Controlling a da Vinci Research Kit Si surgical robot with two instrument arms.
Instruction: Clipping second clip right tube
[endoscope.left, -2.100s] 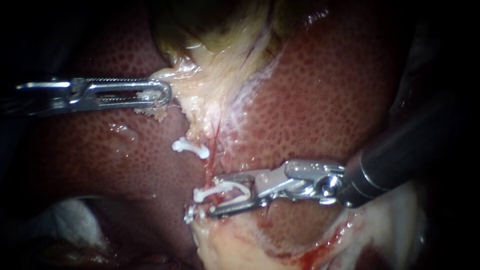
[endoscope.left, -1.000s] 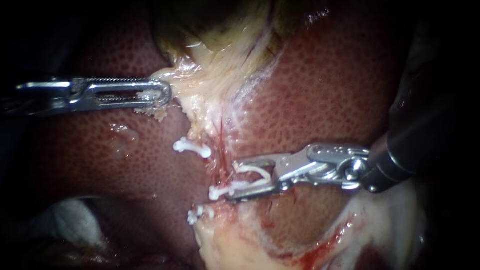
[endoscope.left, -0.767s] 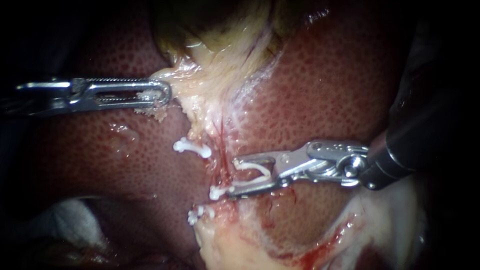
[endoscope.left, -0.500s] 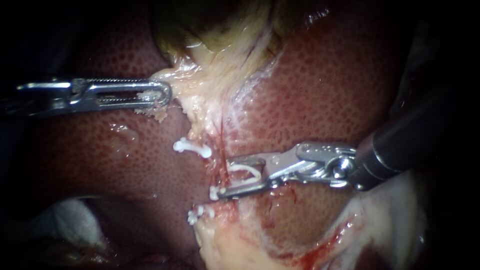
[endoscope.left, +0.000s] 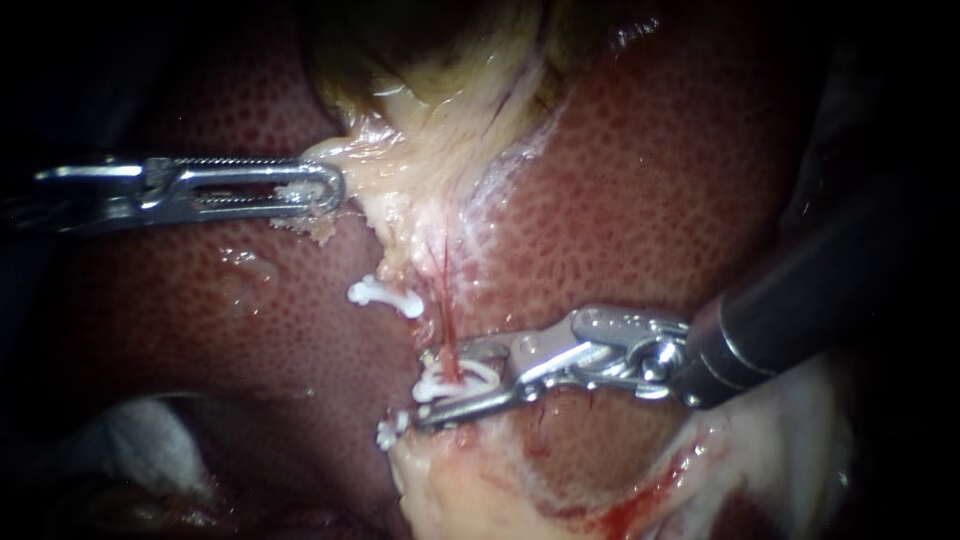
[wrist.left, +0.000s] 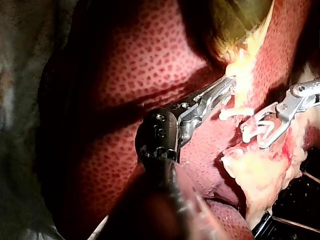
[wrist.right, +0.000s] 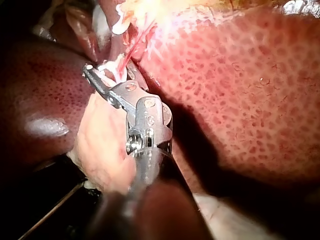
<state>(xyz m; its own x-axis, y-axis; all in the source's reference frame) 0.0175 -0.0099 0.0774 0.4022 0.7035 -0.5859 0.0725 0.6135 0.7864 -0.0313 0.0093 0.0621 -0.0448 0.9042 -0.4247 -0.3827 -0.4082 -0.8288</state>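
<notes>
My right instrument (endoscope.left: 432, 385) comes in from the right, its jaws partly open around an open white clip (endoscope.left: 462, 378). The clip's legs lie on either side of a thin red tube (endoscope.left: 445, 330) that runs down from the pale strand. Two other white clips are in place: one (endoscope.left: 383, 295) higher and to the left, one (endoscope.left: 390, 432) just below at the edge of the fat. My left instrument (endoscope.left: 330, 190) is shut on pale tissue (endoscope.left: 365, 165) below the gallbladder (endoscope.left: 430, 50). In the right wrist view the clip (wrist.right: 111, 64) shows at the tips of my right instrument (wrist.right: 100, 70).
Mottled red liver (endoscope.left: 650, 200) lies all around. A pale, blood-streaked lump of fat (endoscope.left: 480, 490) sits under the right jaws. White gauze (endoscope.left: 130, 430) lies at the lower left. In the left wrist view both instruments' jaws (wrist.left: 227, 85) (wrist.left: 255, 135) lie close together.
My right instrument has moved left and down with the clip, so the red tube now lies between the clip's legs, and its jaws have narrowed. The left instrument has held still.
</notes>
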